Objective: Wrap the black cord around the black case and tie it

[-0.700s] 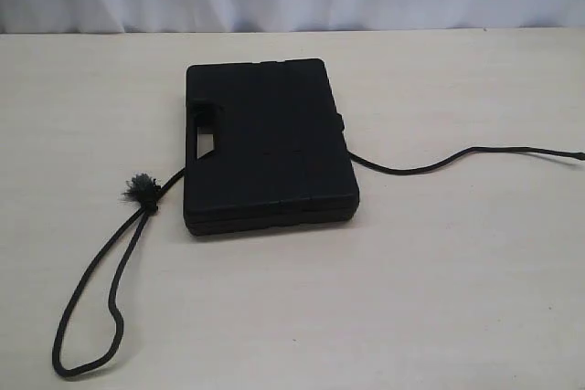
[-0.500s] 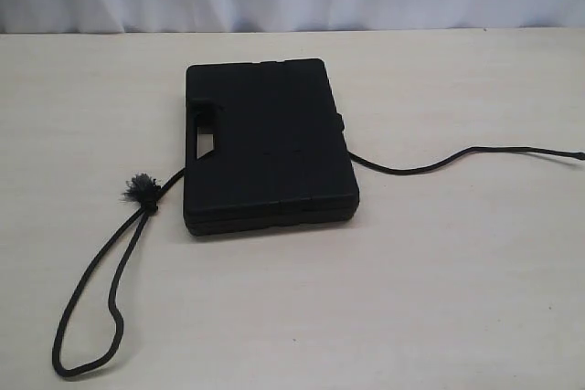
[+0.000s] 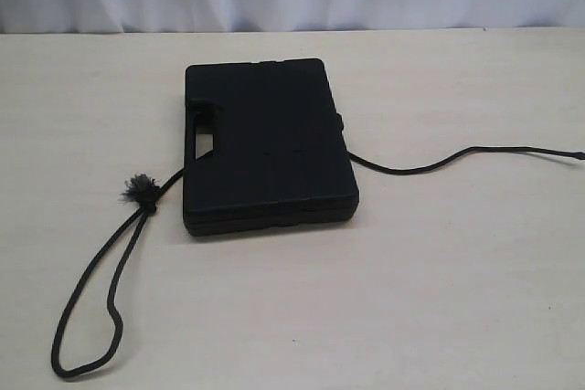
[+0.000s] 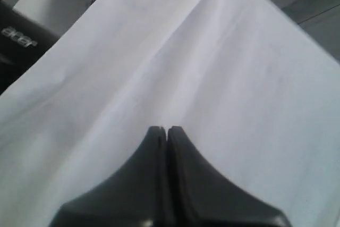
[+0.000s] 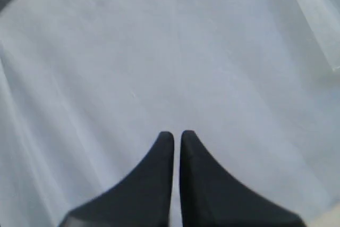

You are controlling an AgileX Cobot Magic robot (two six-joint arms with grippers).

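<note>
The black case (image 3: pixel 270 143) lies flat at the centre of the table (image 3: pixel 439 299). The black cord (image 3: pixel 416 171) emerges on both its sides, looping to lower left by its frayed tuft (image 3: pixel 139 187) and trailing to the right edge. The left gripper (image 4: pixel 163 129) and right gripper (image 5: pixel 177 134) have fingers pressed together, holding nothing, facing white cloth (image 4: pixel 212 67).

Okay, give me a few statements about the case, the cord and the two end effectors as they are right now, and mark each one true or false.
1. The black case lies flat on the table. True.
2. The black cord lies across the top of the case. False: it emerges at the case's left and right sides, and nothing crosses the top.
3. The cord's frayed tuft lies left of the case in the exterior view. True.
4. The left end effector grips the cord. False: it is shut on nothing, facing white cloth.
5. The right end effector is shut. True.
</note>
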